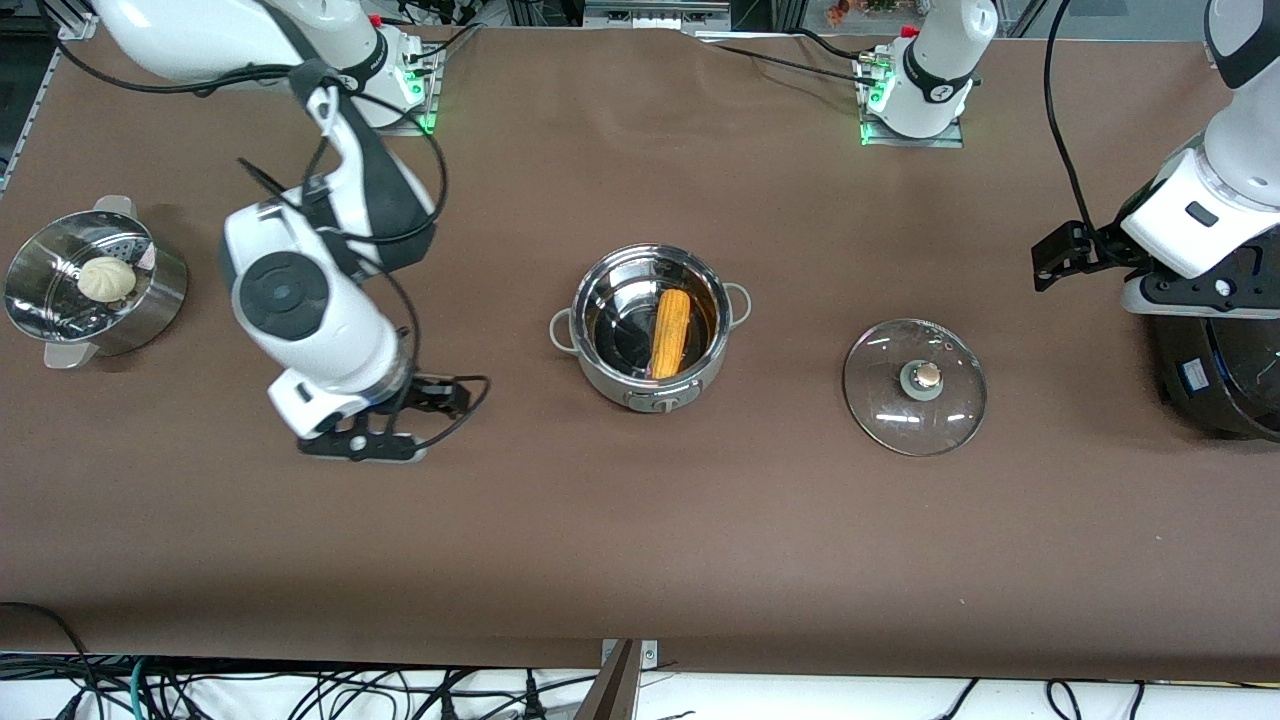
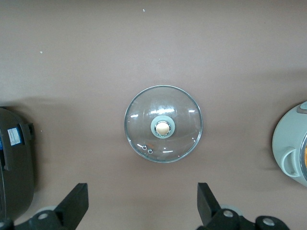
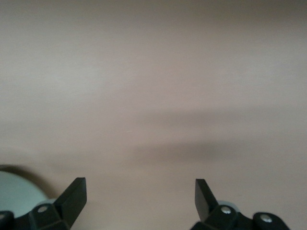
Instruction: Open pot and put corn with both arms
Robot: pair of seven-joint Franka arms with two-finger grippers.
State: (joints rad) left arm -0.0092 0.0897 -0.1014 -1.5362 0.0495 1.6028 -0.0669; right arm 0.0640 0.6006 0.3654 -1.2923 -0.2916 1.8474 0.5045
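Observation:
The steel pot [image 1: 600, 372] stands open at mid-table with the yellow-orange corn [image 1: 670, 332] lying inside it. Its glass lid [image 1: 915, 385] with the tan knob lies flat on the table beside the pot, toward the left arm's end. My left gripper [image 1: 1200, 295] is raised at that end of the table; in the left wrist view it [image 2: 142, 206] is open and empty, with the lid [image 2: 163, 123] and the pot's edge [image 2: 290, 143] below. My right gripper [image 1: 360, 445] is raised well above bare table toward the right arm's end, open and empty [image 3: 140, 201].
A steel steamer pot [image 1: 150, 300] with a white bun [image 1: 106, 278] stands at the right arm's end. A black round appliance [image 1: 1220, 380] stands at the left arm's end under the left arm, and shows in the left wrist view [image 2: 14, 158].

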